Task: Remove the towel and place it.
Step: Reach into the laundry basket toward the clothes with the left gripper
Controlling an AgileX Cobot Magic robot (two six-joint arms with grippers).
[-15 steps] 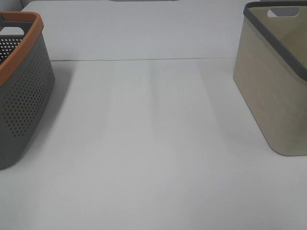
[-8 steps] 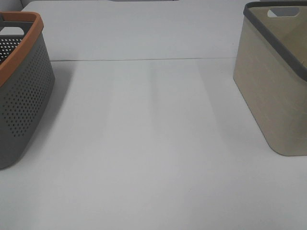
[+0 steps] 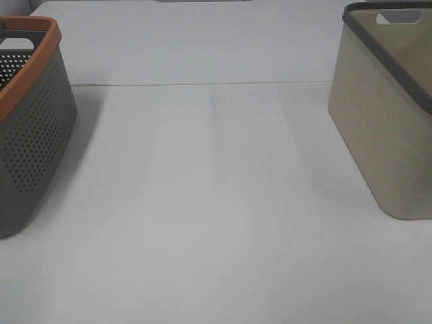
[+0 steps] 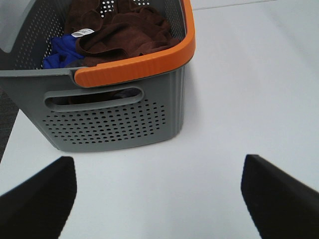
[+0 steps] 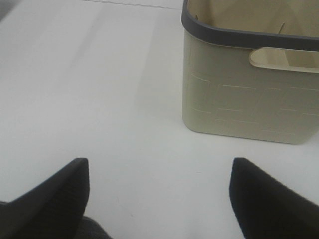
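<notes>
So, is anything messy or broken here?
Nothing is broken or spilled. The only untidy bit is the dark reddish-brown towel, which lies crumpled inside the grey perforated plastic basket with the orange rim, together with a blue cloth.

— What's the setting?
— A white table, matte, with a thin seam crossing its far part.
— And the light?
— Soft, even, with faint shadow bands on the top. Dark floor shows past one edge.
</notes>
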